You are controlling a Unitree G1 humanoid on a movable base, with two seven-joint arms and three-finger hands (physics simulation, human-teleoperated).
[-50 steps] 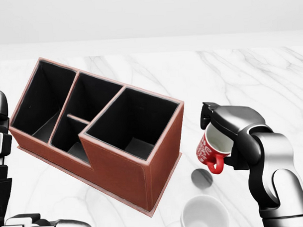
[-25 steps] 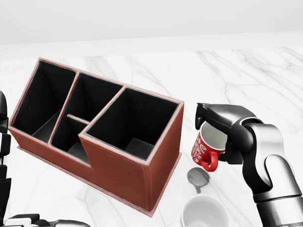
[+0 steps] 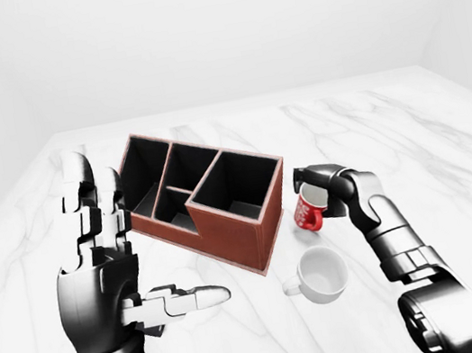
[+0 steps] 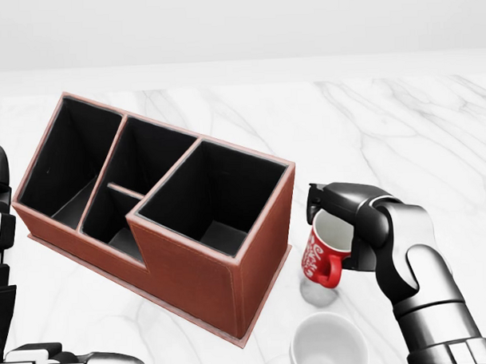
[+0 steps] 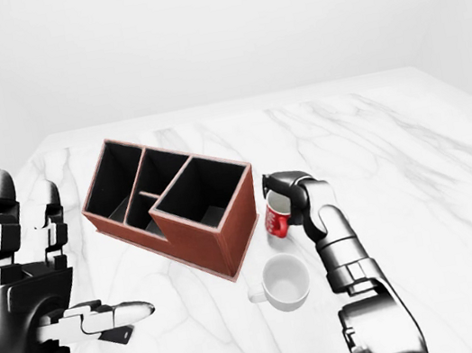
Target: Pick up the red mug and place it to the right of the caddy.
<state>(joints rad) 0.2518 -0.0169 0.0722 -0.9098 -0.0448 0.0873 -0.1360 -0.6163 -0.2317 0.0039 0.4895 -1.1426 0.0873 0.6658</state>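
One second has brought the right hand [image 4: 340,226] lower and nearer the caddy [image 4: 190,256], fingers clamped round the mug [image 4: 321,259], now just above the marble [image 4: 401,136] at the caddy's right; release looks close. White script marks the mug, unreadable. Left hand [image 3: 101,292] hangs open.

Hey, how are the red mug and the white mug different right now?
The red mug is red with white print; the white mug is plain white. The red mug is gripped at its rim by the right hand, close beside the caddy; the white mug stands free on the marble table, untouched. The white mug sits lower in the head view and looks wider. Both are handled mugs with their openings upward and white insides.
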